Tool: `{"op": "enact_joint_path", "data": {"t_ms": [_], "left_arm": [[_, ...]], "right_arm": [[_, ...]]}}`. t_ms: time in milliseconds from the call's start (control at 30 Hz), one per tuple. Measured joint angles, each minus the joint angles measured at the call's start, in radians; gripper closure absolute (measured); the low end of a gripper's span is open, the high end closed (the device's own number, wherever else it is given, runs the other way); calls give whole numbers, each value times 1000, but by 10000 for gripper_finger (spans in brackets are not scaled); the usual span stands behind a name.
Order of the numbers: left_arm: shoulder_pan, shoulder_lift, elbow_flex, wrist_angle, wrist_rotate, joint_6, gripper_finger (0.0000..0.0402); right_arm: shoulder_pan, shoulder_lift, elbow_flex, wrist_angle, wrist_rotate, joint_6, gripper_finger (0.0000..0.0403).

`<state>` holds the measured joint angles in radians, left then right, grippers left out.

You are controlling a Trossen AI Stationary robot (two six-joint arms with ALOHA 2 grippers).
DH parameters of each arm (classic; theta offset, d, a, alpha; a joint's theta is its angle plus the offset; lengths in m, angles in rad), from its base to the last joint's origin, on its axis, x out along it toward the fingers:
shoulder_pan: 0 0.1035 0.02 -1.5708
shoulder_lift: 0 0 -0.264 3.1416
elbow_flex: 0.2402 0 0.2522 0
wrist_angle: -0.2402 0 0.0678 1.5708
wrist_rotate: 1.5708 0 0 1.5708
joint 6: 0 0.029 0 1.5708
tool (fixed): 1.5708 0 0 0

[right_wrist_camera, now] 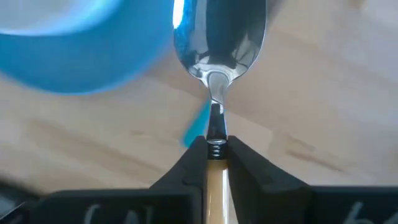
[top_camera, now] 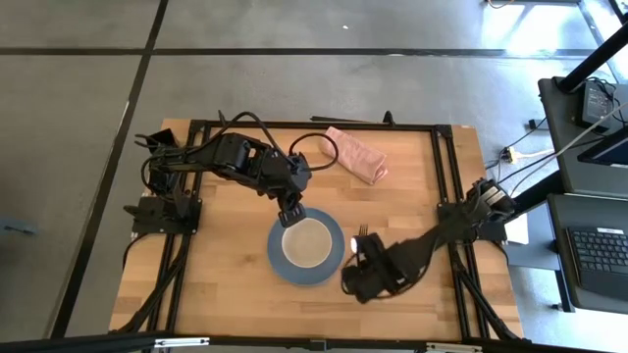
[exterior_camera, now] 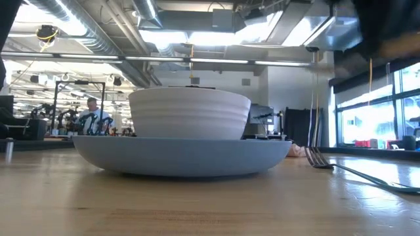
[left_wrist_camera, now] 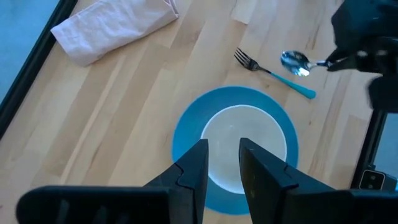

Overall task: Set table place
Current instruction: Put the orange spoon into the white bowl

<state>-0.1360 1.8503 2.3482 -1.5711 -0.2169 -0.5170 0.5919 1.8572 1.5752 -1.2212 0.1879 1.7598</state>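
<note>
A grey-blue plate (top_camera: 280,263) lies flat on the wooden table (top_camera: 226,284), and a white bowl (top_camera: 306,242) stands in it; both also show in the low view, plate (exterior_camera: 184,156) and bowl (exterior_camera: 190,113). A teal-handled fork (left_wrist_camera: 273,74) lies flat on the table right of the plate. My left gripper (left_wrist_camera: 224,165) hovers over the bowl's far rim, open by a narrow gap and empty. My right gripper (right_wrist_camera: 214,149) is right of the plate, shut on the orange-handled spoon (left_wrist_camera: 295,61) above the fork. My right gripper pinches the spoon's orange handle (right_wrist_camera: 215,177) between its two fingers, right where the handle meets the metal neck. The spoon lies roughly level, crosswise to the fingers. It is lifted clear of the table, its bowl (right_wrist_camera: 217,37) next to the plate's rim.
A folded pink napkin (top_camera: 356,154) lies at the table's far side, right of centre. The black frame (top_camera: 446,186) runs along the table's edges. Bare wood shows left of the plate and along the near edge. A person (exterior_camera: 93,115) shows in the room beyond.
</note>
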Motion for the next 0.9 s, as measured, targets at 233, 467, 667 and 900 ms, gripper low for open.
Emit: {"op": "enact_joint_path", "data": {"t_ms": [233, 467, 667, 900], "left_arm": [[0, -48, 0, 0, 5, 51, 319], [4, -168, 0, 0, -23, 114, 319], [5, -274, 1, 0, -151, 190, 319], [43, -336, 1, 0, -238, 214, 319]], "right_arm": [[-146, -2, 239, -33, -7, -409, 361], [-304, -3, 331, 10, -187, -604, 361], [-393, 15, 330, 24, -329, -613, 361], [-437, 90, 330, 81, -474, -551, 361]]}}
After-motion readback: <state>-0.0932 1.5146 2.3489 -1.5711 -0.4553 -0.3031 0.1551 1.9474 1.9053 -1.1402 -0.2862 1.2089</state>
